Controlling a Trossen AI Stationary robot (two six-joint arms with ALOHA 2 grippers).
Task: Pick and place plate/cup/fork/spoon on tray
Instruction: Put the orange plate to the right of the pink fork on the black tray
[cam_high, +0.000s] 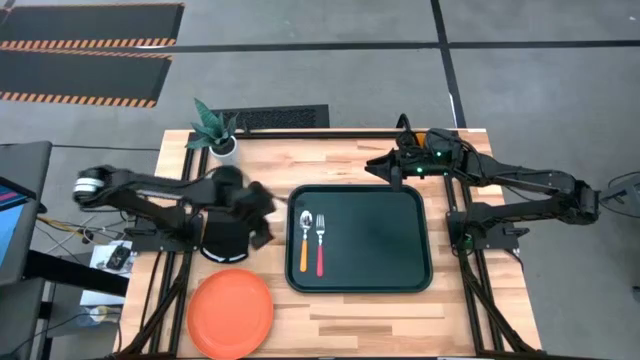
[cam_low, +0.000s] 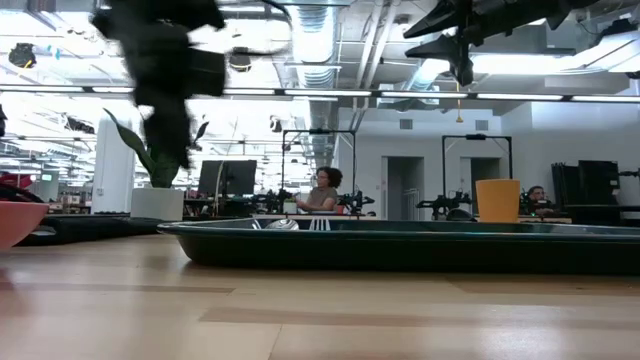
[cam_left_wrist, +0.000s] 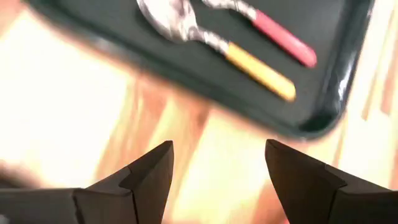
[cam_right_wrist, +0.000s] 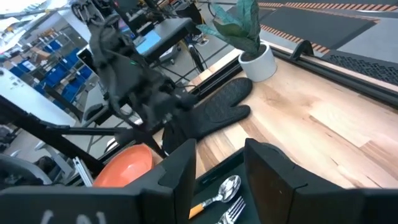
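Observation:
The dark green tray (cam_high: 380, 275) lies at the table's middle. The orange-handled spoon (cam_high: 305, 240) and the red-handled fork (cam_high: 320, 245) lie side by side on its left part; both show in the left wrist view, spoon (cam_left_wrist: 249, 62) and fork (cam_left_wrist: 280, 37). The orange-red plate (cam_high: 232, 312) rests flat on the table near the front-left. The orange-yellow cup (cam_low: 497, 200) stands upright beyond the tray in the low view; the high view shows only a bit of it, behind my right arm. My left gripper (cam_high: 272, 215) is open and empty, just left of the tray above the table. My right gripper (cam_high: 380, 168) is open and empty, above the tray's far edge.
A black oven mitt (cam_high: 228, 240) lies under my left arm, left of the tray. A potted plant (cam_high: 218, 130) stands at the far left corner. Bare wood shows to the right of the tray and along the near edge.

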